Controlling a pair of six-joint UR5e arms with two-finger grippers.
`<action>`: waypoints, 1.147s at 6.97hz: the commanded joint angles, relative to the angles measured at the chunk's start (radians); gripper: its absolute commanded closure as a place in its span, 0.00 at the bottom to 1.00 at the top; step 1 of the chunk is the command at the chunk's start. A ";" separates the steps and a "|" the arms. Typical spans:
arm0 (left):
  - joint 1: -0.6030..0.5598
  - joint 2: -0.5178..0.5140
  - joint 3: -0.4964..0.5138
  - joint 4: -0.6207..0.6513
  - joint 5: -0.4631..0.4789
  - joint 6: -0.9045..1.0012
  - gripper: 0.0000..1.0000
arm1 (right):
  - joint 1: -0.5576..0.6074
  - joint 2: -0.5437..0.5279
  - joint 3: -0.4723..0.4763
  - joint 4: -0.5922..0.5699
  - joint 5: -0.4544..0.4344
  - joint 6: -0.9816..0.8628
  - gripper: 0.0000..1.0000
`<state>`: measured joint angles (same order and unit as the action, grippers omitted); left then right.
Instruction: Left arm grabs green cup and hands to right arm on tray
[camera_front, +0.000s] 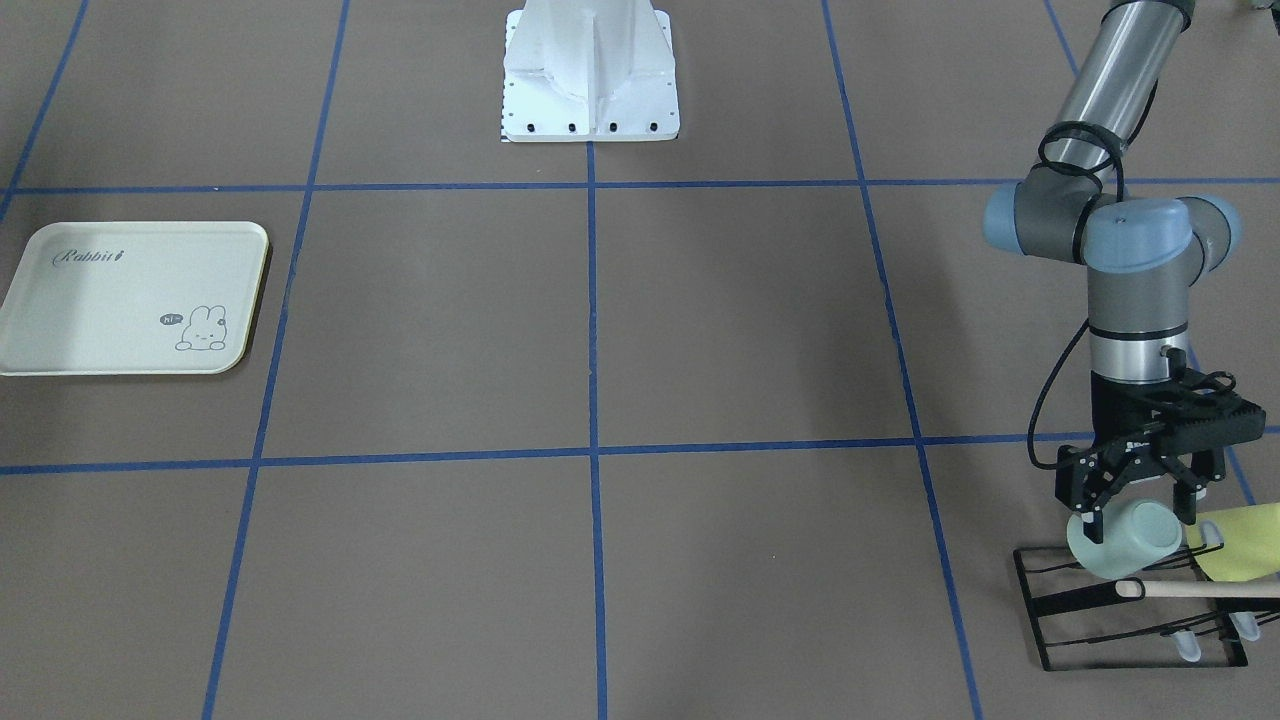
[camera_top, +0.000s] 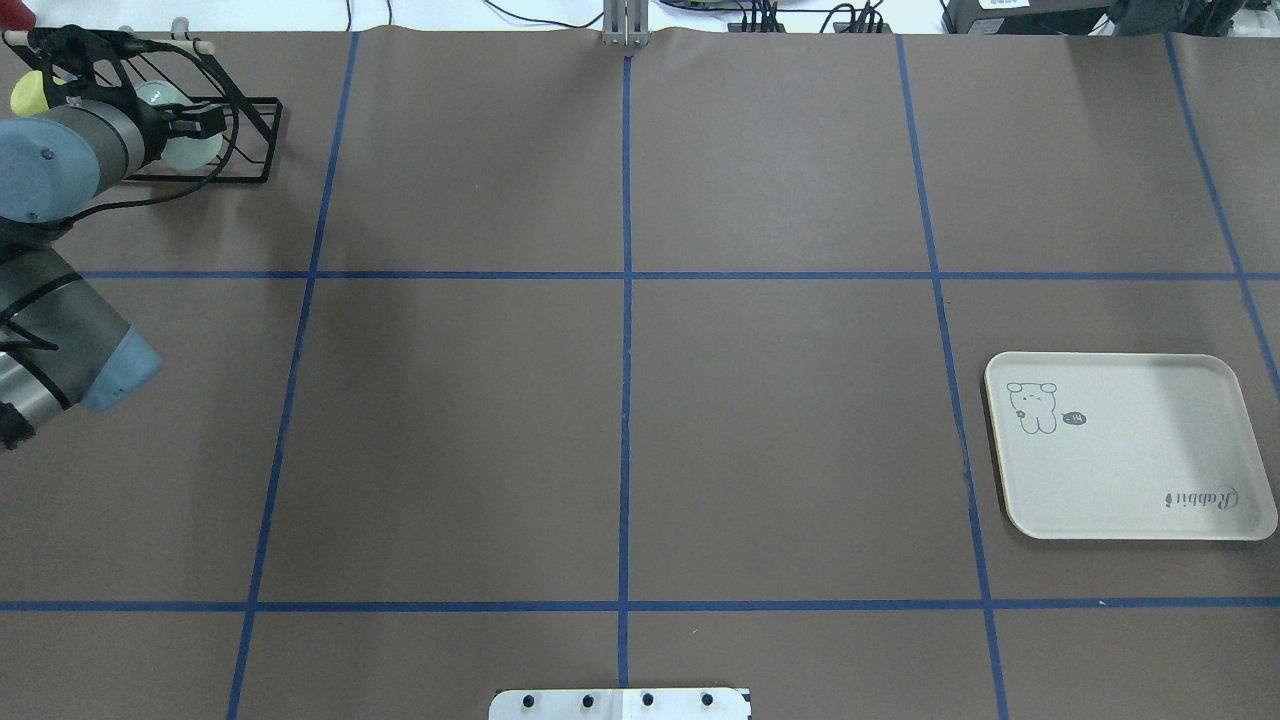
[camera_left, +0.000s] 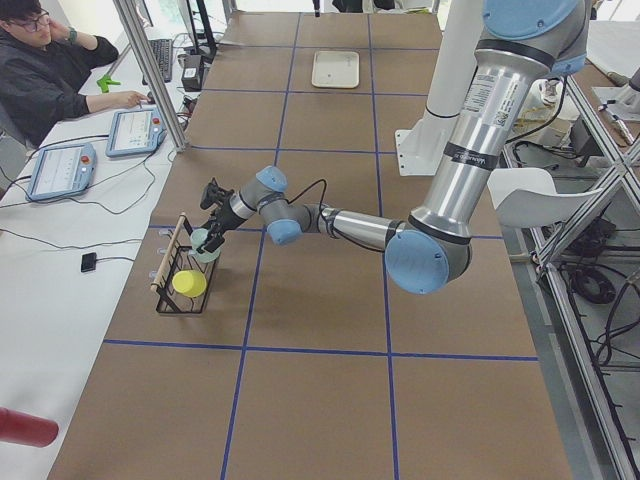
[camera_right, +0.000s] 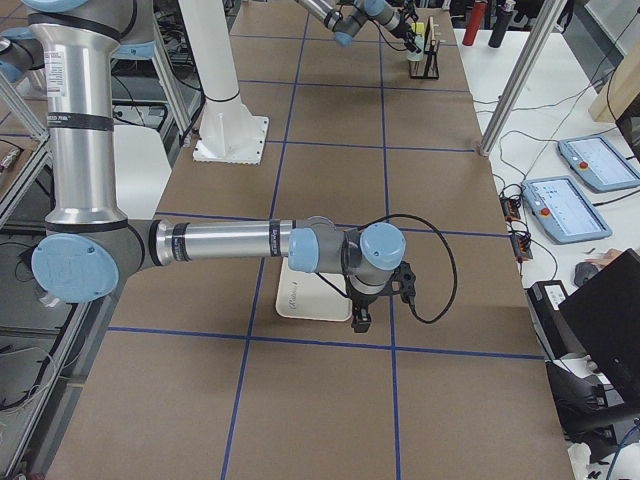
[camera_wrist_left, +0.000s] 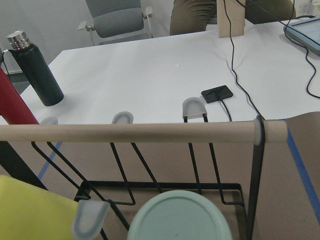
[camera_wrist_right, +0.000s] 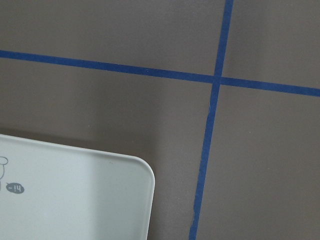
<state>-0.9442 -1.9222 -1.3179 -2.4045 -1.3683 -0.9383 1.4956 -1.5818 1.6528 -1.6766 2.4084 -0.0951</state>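
Observation:
The pale mint green cup (camera_front: 1130, 545) lies on its side on a peg of the black wire rack (camera_front: 1080, 600), next to a yellow-green cup (camera_front: 1245, 540). My left gripper (camera_front: 1138, 515) is down over the green cup, open, with a finger on each side of it. The left wrist view shows the cup's round bottom (camera_wrist_left: 177, 217) close below the rack's wooden bar (camera_wrist_left: 150, 132). The cream Rabbit tray (camera_front: 130, 290) lies bare at the table's other end. My right gripper (camera_right: 360, 322) hangs by the tray's (camera_right: 310, 297) corner; it is open.
The white robot base (camera_front: 590, 80) stands at the table's middle edge. A dark bottle (camera_wrist_left: 35, 70) and a red one stand on the white side table beyond the rack. An operator (camera_left: 40, 60) sits there with tablets. Blue tape lines grid the brown table.

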 joint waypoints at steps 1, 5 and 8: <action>-0.002 -0.006 0.015 -0.031 0.000 -0.004 0.00 | 0.000 0.000 -0.001 0.000 0.000 0.000 0.00; -0.007 -0.008 0.031 -0.047 0.000 -0.008 0.00 | 0.000 -0.001 0.001 0.000 0.000 0.000 0.00; -0.010 -0.008 0.031 -0.048 0.000 -0.010 0.09 | 0.000 -0.001 0.001 0.000 0.000 0.000 0.00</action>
<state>-0.9521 -1.9297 -1.2872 -2.4524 -1.3683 -0.9468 1.4956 -1.5831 1.6536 -1.6767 2.4084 -0.0951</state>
